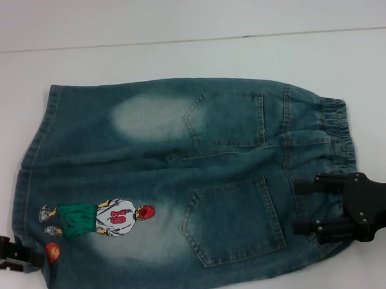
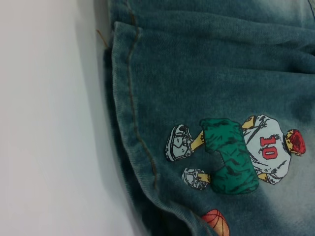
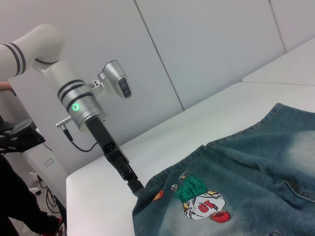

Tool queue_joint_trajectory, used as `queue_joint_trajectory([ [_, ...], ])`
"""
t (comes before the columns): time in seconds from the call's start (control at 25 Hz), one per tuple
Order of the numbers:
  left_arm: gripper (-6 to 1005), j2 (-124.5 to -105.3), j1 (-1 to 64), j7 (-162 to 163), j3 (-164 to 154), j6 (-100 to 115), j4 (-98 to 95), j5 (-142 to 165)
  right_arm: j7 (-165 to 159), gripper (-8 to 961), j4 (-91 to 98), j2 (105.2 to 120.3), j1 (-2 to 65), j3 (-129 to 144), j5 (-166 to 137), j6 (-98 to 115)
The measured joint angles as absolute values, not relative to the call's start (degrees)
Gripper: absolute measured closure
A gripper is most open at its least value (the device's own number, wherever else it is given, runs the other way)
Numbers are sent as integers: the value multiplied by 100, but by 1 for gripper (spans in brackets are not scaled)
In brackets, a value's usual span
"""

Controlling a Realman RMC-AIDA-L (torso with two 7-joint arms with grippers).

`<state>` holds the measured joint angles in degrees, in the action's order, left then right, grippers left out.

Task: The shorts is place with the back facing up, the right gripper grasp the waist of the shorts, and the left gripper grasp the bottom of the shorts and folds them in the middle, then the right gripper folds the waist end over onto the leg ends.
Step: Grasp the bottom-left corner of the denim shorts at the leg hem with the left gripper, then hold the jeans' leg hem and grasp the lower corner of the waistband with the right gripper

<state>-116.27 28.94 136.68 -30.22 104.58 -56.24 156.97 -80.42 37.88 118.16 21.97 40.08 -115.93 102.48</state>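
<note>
The shorts [image 1: 182, 177] lie flat on the white table, back pockets up. The ruffled waist [image 1: 338, 130] is at the right and the leg ends [image 1: 32, 166] at the left. The cartoon figure [image 1: 106, 218] sits near the front-left hem. My right gripper [image 1: 303, 207] is open, its two fingers lying over the near end of the waist band. My left gripper [image 1: 17, 254] touches the near-left corner of the bottom of the shorts. From the right wrist, the left gripper [image 3: 137, 189] meets that hem corner beside the figure [image 3: 199, 204]. The left wrist sees the stitched hem [image 2: 129, 98] close up.
The white table [image 1: 175, 55] reaches past the shorts at the back and left. Its left edge [image 3: 93, 172] drops off just beyond the left arm. There a dark-clothed person [image 3: 15, 196] and black equipment [image 3: 19, 132] stand beside the table.
</note>
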Motion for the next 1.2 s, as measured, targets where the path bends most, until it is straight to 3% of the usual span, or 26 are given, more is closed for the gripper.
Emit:
queue_joint_trajectory([
  [0.08, 283, -11631, 2888, 13638, -3023, 10438, -5622, 15697, -8042, 41, 3788, 11812, 2197, 4003, -11592, 10248],
  [0.2, 495, -11645, 2887, 13614, -3024, 10414, -5621, 15712, -8042, 41, 3788, 11804, 2197, 3979, -11592, 10248],
  [0.64, 961, -11692, 2878, 13535, -3017, 10308, -5616, 15701, -8042, 41, 3771, 11803, 2188, 3936, -11592, 10248],
  [1.04, 973, -11736, 2900, 13449, -2957, 10171, -5627, 15661, -8426, 42, 3719, 11808, 2208, 2795, -11557, 10243],
  [1.2, 975, -11722, 2901, 13453, -2945, 10160, -5625, 15525, -9055, 42, 3730, 11676, 2242, 2020, -11557, 10208],
])
